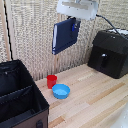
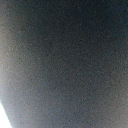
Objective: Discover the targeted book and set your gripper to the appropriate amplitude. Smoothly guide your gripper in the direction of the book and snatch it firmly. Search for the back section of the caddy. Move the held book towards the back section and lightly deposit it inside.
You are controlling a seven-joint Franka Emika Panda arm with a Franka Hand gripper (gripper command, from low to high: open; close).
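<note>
The light wooden plank tabletop (image 1: 95, 100) carries four items. A black caddy (image 1: 20, 97) sits at the exterior view's left, and a black boxy appliance (image 1: 109, 52) at its right. Between them, a red cup (image 1: 51, 81) stands just beside a light-blue bowl (image 1: 61, 91).

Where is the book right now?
In the exterior view the book hangs in the air near the top centre, gripped by the end effector, above the red cup and to the right of the caddy.
</note>
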